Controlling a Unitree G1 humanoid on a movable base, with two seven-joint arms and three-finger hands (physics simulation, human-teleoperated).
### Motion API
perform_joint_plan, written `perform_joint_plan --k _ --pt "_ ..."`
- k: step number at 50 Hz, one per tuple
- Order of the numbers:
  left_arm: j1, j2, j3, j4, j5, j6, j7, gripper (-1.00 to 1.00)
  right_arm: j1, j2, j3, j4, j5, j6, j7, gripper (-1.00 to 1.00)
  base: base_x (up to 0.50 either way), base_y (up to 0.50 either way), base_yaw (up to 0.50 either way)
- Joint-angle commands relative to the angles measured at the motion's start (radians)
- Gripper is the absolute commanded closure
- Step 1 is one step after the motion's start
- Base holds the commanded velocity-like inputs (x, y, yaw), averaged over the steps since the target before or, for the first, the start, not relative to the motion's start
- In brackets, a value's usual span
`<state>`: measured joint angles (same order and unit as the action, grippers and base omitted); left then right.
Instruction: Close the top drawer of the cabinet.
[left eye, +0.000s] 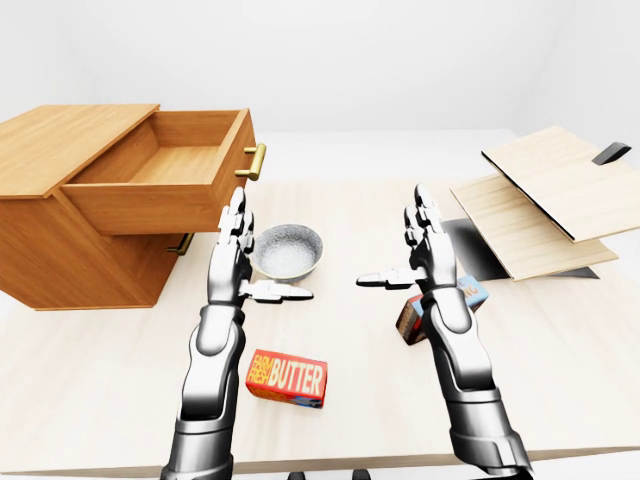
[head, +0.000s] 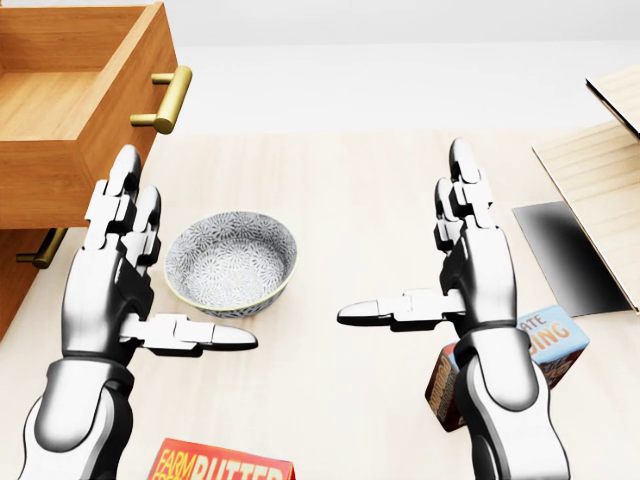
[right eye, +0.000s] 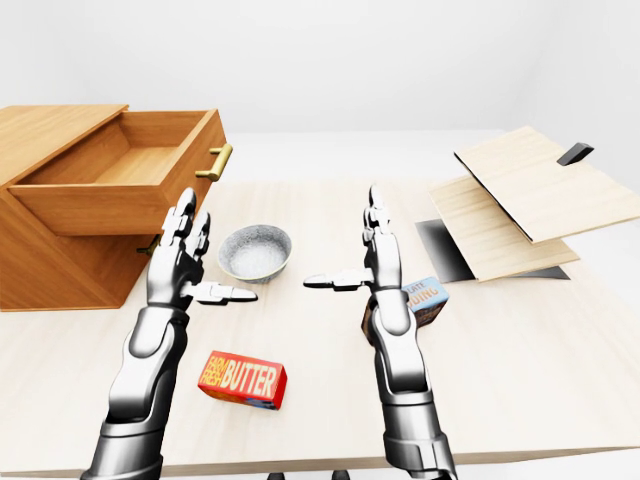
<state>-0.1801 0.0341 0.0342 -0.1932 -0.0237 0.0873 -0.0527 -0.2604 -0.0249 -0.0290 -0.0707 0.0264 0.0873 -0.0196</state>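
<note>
A wooden cabinet (left eye: 60, 250) stands at the left of the table. Its top drawer (left eye: 165, 185) is pulled far out and shows an empty inside. The drawer's brass handle (head: 165, 98) points toward the table's middle. My left hand (head: 160, 280) is held open below and to the right of the drawer's corner, fingers up and thumb out, touching nothing. At the same height my right hand (head: 420, 260) is open too, and empty. A lower drawer's handle (head: 38, 249) peeks out under the open drawer.
A patterned grey bowl (head: 231, 262) sits between my hands, close to the left one. A red butter box (left eye: 287, 377) lies lower on the pale table (left eye: 90, 380). A blue and brown box (head: 548, 345) lies behind my right wrist. Wooden boards (left eye: 560, 190) and a dark mat (head: 565, 250) are at the right.
</note>
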Motion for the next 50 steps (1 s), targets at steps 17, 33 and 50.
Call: perform_joint_plan --k 17,33,50 --pt "-0.009 0.004 0.006 0.006 0.004 0.000 0.005 -1.00 0.024 -0.004 -0.004 -0.018 0.001 0.000 0.009 -1.00 0.00 0.00 0.00" --pt "-0.178 0.079 0.042 0.299 0.182 0.000 0.100 -1.00 0.001 0.002 0.002 0.007 -0.005 0.000 -0.001 -1.00 0.00 0.00 0.00" --pt "-0.285 0.112 0.053 0.452 0.345 0.000 0.234 -1.00 0.003 0.000 0.001 0.002 -0.003 0.000 0.002 -1.00 0.00 0.00 0.00"
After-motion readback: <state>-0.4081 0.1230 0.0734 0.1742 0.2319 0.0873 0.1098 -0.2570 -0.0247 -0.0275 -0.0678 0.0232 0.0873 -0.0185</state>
